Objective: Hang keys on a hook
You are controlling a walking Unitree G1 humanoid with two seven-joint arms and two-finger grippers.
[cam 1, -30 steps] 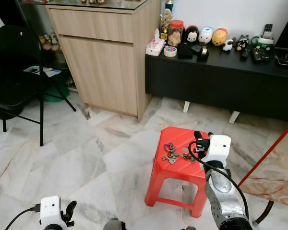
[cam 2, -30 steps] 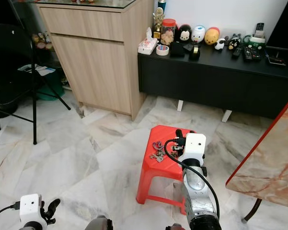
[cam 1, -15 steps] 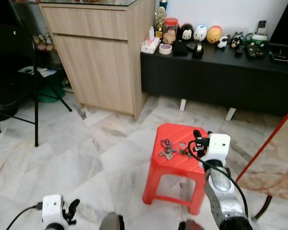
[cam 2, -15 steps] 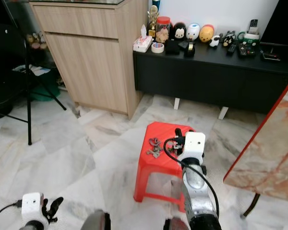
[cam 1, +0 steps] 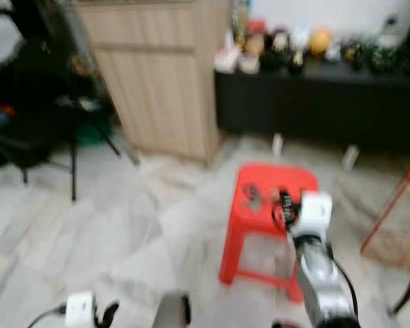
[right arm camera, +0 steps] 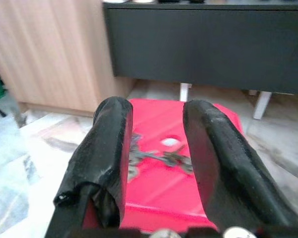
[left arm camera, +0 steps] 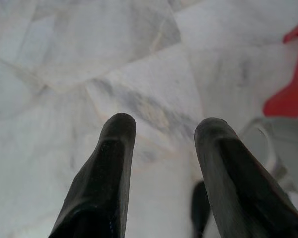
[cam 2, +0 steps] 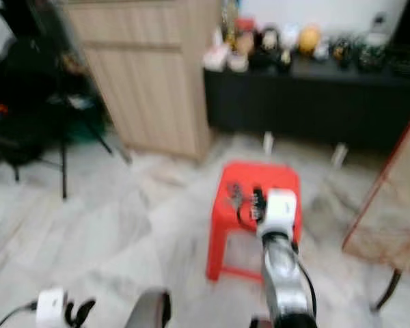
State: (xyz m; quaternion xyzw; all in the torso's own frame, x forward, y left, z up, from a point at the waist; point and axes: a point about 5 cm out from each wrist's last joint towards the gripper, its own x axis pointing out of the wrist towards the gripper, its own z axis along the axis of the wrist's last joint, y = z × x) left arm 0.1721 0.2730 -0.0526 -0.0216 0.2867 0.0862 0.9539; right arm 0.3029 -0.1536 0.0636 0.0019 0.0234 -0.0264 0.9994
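Marble floor spreads out in the left eye view, with a wooden cabinet and a long black shelf at the back. It is all blurry. A red stool stands on the floor, and the keys lie on top of it, near the left side. The right gripper is up over the stool, close to the keys. The left gripper hangs low by the floor.

Looking from the right eye, the picture is just as blurry. I can see no hook.

Down at the left wrist, two black fingers stand apart with nothing between them. Gray and white floor lies below.

From the right wrist, the fingers are wide apart and hold nothing. The keys show in the gap, lying flat on the stool. They look like a small silver bunch, thin and tangled, beside a little round hole in the seat.

I think the grab could go wrong. The keys are flat and thin, so the fingers might slide over them or push them off the edge. A bump from the robot could also tip the light stool.
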